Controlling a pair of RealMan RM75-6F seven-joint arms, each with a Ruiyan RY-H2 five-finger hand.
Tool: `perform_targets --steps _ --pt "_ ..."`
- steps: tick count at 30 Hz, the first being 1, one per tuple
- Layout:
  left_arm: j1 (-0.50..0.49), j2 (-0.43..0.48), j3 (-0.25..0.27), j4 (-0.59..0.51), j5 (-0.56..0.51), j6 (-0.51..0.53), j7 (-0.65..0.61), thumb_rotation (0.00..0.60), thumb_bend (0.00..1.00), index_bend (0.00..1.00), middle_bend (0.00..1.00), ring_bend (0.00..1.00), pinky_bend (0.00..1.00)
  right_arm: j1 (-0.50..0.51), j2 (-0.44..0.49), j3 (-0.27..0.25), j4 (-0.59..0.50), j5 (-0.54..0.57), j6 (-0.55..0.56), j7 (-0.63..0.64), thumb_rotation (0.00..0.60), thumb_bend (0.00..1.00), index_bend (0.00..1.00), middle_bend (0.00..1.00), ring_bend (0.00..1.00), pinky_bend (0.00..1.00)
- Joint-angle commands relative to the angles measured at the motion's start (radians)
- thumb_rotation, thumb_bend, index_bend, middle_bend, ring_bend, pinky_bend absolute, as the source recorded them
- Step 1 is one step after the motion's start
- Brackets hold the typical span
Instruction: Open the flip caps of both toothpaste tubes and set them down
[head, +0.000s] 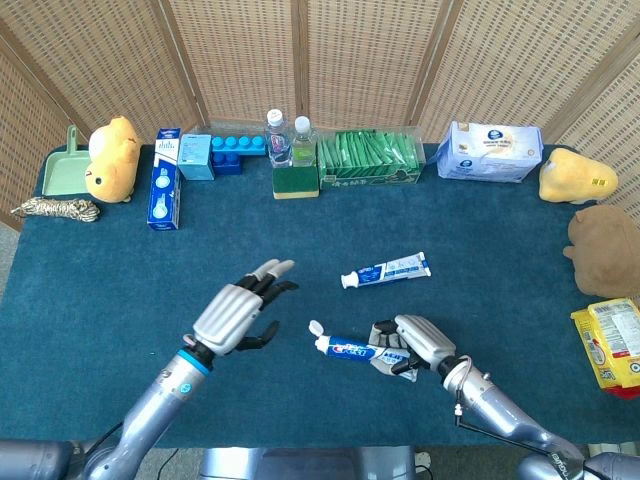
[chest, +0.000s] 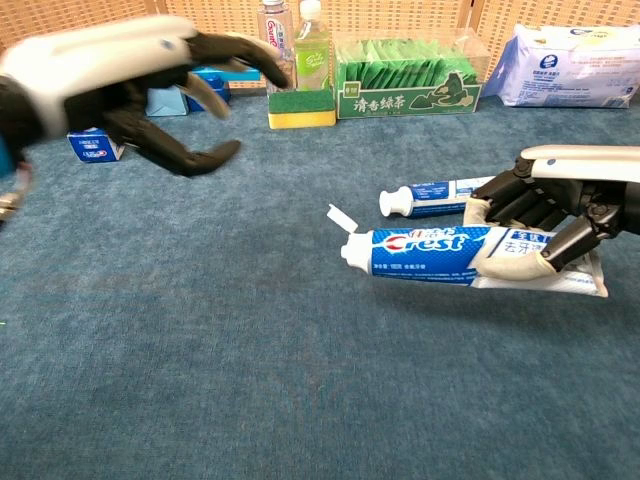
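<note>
Low and right of centre in the head view: Crest tube (head: 352, 349) held up above the blue cloth (head: 100, 290), cap end toward the left, white flip cap (chest: 340, 217) standing open off the nozzle. Right hand (head: 412, 343) wrapped round the tail half of it, fingers (chest: 515, 266) closed over the crimped end. Just above, near the frame's middle: second tube (head: 385, 270), resting free, nozzle also leftward — cap state too small to tell.

Left hand (head: 232, 312) left of centre, blurred in the chest view, fingers spread and curved, holding nothing, well apart from both tubes.

Judging by looks: light, soft-walled, easily dented; squeezing the belly with the cap open risks paste coming out. Glossy skin, likely a bit slippery. Best hold near the stiff shoulder behind the nozzle or on the flat crimp — not mid-body. Cap hinge thin, probably fragile; a light nudge under the lip should do.
</note>
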Motion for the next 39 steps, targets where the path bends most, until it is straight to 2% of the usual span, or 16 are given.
perform_targets --steps 1,4,6,9,12,17,23,30,33,39 --pt "0.051 0.056 0.033 -0.028 0.038 0.049 -0.018 0.589 0.43 0.16 0.05 0.0 0.2 -0.006 -0.008 -0.002 0.013 -0.006 0.003 0.012 0.6 0.48 0.83 0.7 0.59 0.65" --pt "0.104 0.109 0.072 -0.044 0.074 0.095 -0.042 0.579 0.43 0.16 0.05 0.0 0.19 -0.006 -0.019 -0.007 0.034 -0.01 -0.009 0.016 0.6 0.47 0.79 0.64 0.54 0.57" --pt "0.148 0.147 0.101 -0.052 0.095 0.134 -0.062 0.576 0.43 0.16 0.05 0.0 0.19 -0.008 -0.032 -0.013 0.044 -0.014 -0.014 0.016 0.6 0.46 0.71 0.58 0.48 0.47" --pt "0.194 0.185 0.129 -0.056 0.113 0.173 -0.087 0.574 0.42 0.16 0.05 0.0 0.18 -0.011 -0.05 -0.019 0.059 -0.024 -0.01 0.007 0.6 0.44 0.54 0.44 0.32 0.29" --pt "0.249 0.226 0.158 -0.057 0.131 0.22 -0.119 0.566 0.42 0.16 0.05 0.0 0.17 -0.014 -0.073 -0.023 0.079 -0.028 -0.008 -0.001 0.6 0.4 0.4 0.37 0.23 0.22" --pt "0.318 0.27 0.184 -0.053 0.153 0.27 -0.161 0.559 0.42 0.15 0.04 0.0 0.16 -0.017 -0.096 -0.018 0.104 -0.031 -0.005 0.015 0.6 0.37 0.29 0.3 0.18 0.2" --pt "0.373 0.292 0.189 -0.047 0.159 0.309 -0.192 0.559 0.42 0.15 0.04 0.0 0.16 -0.029 -0.093 -0.008 0.112 -0.043 0.025 0.019 0.6 0.36 0.25 0.27 0.14 0.2" --pt "0.425 0.303 0.201 -0.034 0.172 0.33 -0.189 0.559 0.42 0.15 0.05 0.0 0.15 -0.076 -0.043 0.004 0.089 -0.052 0.127 -0.032 0.6 0.33 0.24 0.26 0.13 0.2" --pt "0.445 0.304 0.202 -0.031 0.171 0.334 -0.192 0.561 0.42 0.16 0.05 0.0 0.15 -0.082 -0.04 0.03 0.109 -0.038 0.169 -0.085 0.6 0.31 0.25 0.26 0.13 0.2" --pt "0.466 0.306 0.198 -0.029 0.175 0.331 -0.195 0.562 0.42 0.16 0.04 0.0 0.15 -0.035 -0.039 0.08 0.154 0.018 0.128 -0.151 0.6 0.3 0.26 0.22 0.1 0.2"
